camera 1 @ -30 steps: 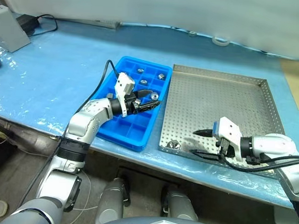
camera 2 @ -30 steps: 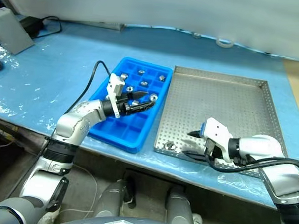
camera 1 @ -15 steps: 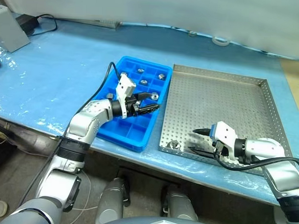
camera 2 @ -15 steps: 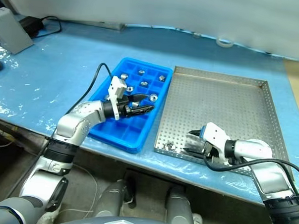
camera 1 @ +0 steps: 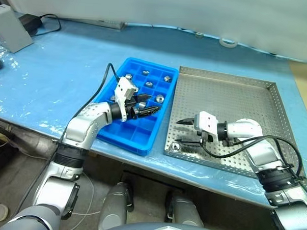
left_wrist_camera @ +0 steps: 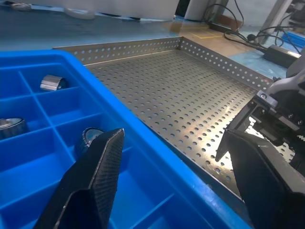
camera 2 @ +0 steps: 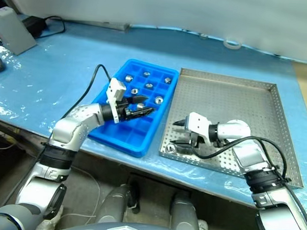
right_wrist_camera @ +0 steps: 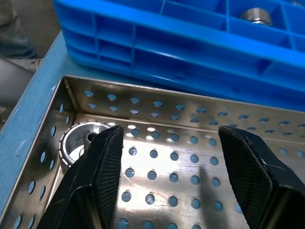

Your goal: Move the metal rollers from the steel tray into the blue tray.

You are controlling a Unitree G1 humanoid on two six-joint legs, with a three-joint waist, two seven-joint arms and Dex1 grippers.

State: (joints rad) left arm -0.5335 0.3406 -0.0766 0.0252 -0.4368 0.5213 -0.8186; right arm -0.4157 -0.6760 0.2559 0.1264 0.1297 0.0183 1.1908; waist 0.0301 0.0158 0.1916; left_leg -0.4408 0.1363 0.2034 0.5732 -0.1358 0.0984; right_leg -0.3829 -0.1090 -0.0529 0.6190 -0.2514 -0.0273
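The blue tray (camera 1: 135, 125) sits left of the steel tray (camera 1: 230, 105) on the blue-covered table. Several metal rollers (camera 1: 159, 98) lie in the blue tray's far compartments. One metal roller (camera 1: 176, 146) rests in the steel tray's near-left corner; in the right wrist view that roller (right_wrist_camera: 78, 138) lies just off one fingertip. My right gripper (camera 1: 181, 132) hangs open and empty low over that corner, pointing left, with the roller beside its nearer finger (right_wrist_camera: 102, 162). Above the blue tray's right side my left gripper (camera 1: 150, 105) is open and empty, level, pointing toward the steel tray (left_wrist_camera: 181, 90).
A grey box (camera 1: 12, 27) with a black cable stands at the table's far left. A roll of tape (camera 1: 228, 42) lies at the back behind the steel tray. The table's front edge runs just below both trays.
My right gripper has swung left across the steel tray's near side to the corner with the roller. The left gripper has stayed over the blue tray.
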